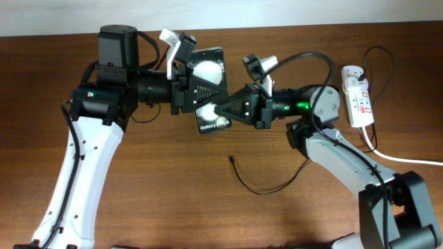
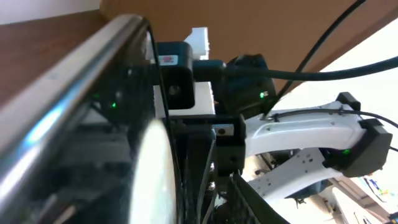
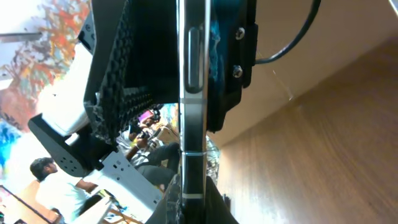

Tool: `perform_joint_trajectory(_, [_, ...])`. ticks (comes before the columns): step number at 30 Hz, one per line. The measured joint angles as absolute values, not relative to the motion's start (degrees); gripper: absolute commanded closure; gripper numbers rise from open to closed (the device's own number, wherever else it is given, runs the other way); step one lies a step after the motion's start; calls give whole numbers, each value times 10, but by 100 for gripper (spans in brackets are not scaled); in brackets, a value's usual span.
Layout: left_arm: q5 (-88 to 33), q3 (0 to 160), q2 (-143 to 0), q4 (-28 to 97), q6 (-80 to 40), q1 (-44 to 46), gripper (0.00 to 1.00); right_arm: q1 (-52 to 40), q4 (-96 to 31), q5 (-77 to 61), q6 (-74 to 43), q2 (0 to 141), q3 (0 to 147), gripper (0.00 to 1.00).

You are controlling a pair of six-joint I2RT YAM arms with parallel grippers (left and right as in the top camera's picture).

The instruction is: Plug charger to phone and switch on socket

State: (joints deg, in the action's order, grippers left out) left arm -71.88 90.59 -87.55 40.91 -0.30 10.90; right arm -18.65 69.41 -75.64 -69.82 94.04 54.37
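Brown wooden table under a white wall; two white-and-black arms reach in from the lower corners and meet at upper centre.

1. Phone: black glossy slab at upper centre of the overhead view, long axis running roughly top to bottom and slightly tilted. It has two white round glints on its face and white lettering at its lower end. It is held by the right gripper. In the right wrist view its thin edge stands vertical at centre frame. In the left wrist view its shiny face fills the left half.

2. Left gripper: enters from the left and is closing on the phone, one black triangular finger lying across its face.

3. Right gripper: enters from the right and is clamped on the phone's lower part. The right wrist view shows a ribbed pad on one side of the edge and a black block on the other.

4. Charger: thin black cable on the table at lower centre. Its plug tip lies free, below the phone and apart from it. The cable curves right under the right arm.

5. Socket: white strip with red marks at the right edge. A white adapter block sits at its upper end, and a thick white cord trails to the lower right. The switch position is too small to tell.
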Motion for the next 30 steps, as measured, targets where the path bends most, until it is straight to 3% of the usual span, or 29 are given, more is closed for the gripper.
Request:
perform_joint_trajectory(4, [-684, 905, -877, 408, -8, 109, 64, -189, 658, -733, -670, 939, 545, 96])
perform_joint_trajectory(7, [-665, 905, -876, 407, -10, 107, 78, -193, 651, -718, -669, 940, 545, 96])
perform_joint_trajectory(9, [-659, 905, -876, 408, -18, 102, 96, -196, 652, -714, -667, 940, 545, 96])
perform_joint_trajectory(10, [-657, 905, -877, 409, -23, 100, 100, -196, 654, -714, -666, 940, 545, 96])
perform_joint_trajectory(11, [-663, 905, -877, 408, -22, 100, 100, -196, 657, -715, -667, 940, 545, 84])
perform_joint_trajectory(13, [-664, 905, -877, 409, -22, 98, 100, -197, 653, -707, -669, 939, 545, 24])
perform_joint_trajectory(14, [-662, 905, -876, 409, -22, 98, 100, -195, 649, -693, -672, 940, 545, 7])
perform_joint_trajectory(15, [-661, 905, -876, 409, -22, 98, 100, -193, 648, -687, -672, 940, 545, 0])
perform_joint_trajectory(18, [-607, 905, -876, 425, -25, 99, 100, -166, 648, -682, -673, 940, 545, 1])
perform_joint_trajectory(21, [-458, 907, -878, 550, -33, 99, 100, -111, 645, -732, -671, 940, 545, 1])
perform_joint_trajectory(23, [-428, 909, -903, 667, -36, 100, 100, -70, 551, -771, -657, 940, 548, 1])
perform_joint_trajectory(25, [-420, 905, -979, 762, -37, 101, 100, -46, 322, -761, -584, 943, 550, 1])
perform_joint_trajectory(27, [-458, 903, -1020, 820, -38, 103, 100, -47, -24, -628, -459, 941, 554, 1])
perform_joint_trajectory(30, [-506, 903, -1037, 844, -37, 129, 93, -62, -197, -385, -348, 946, 547, 1])
